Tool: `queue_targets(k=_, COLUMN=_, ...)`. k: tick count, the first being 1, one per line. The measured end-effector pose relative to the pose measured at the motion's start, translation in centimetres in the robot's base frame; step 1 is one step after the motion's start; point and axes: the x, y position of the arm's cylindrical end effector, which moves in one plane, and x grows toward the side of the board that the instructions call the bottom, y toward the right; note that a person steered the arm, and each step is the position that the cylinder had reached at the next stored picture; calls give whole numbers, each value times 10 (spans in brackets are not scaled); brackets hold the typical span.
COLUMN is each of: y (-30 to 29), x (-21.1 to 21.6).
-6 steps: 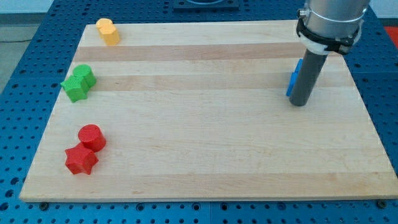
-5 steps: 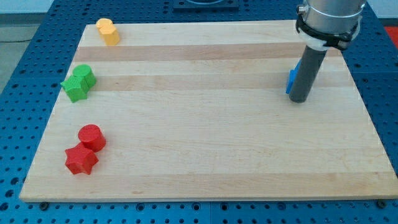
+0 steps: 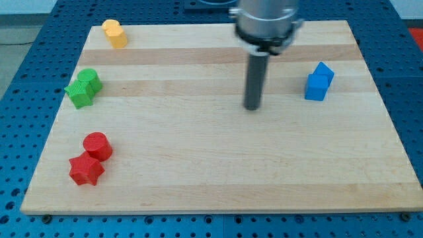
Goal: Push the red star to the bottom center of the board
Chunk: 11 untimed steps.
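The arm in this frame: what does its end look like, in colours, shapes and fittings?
Only the lower end shows. A wide silver-grey metal cylinder enters from the view's top, ringed at its base by a dark clamp band with a white strip below it. From it hangs a straight, round, dark grey rod, much thinner than the cylinder, ending at my tip. There is no pincer, and no cables or markings are visible.

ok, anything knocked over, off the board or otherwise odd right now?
Nothing stands out. The red star, red cylinder, green blocks, yellow block and blue block all sit on the board. My tip is mid-board, touching none.
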Motion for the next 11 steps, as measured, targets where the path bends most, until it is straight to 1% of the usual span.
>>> queue_targets(k=3, y=-201, x=32)
queue_targets(k=4, y=-256, x=46)
queue_targets(k=5, y=-295, x=71)
queue_targets(k=6, y=-300, x=90)
queue_targets(k=7, y=-283, x=112)
queue_targets(k=8, y=-252, x=128)
queue_targets(k=9, y=-205, x=128)
queue_targets(k=10, y=-205, x=143)
queue_targets(k=11, y=-210, x=168)
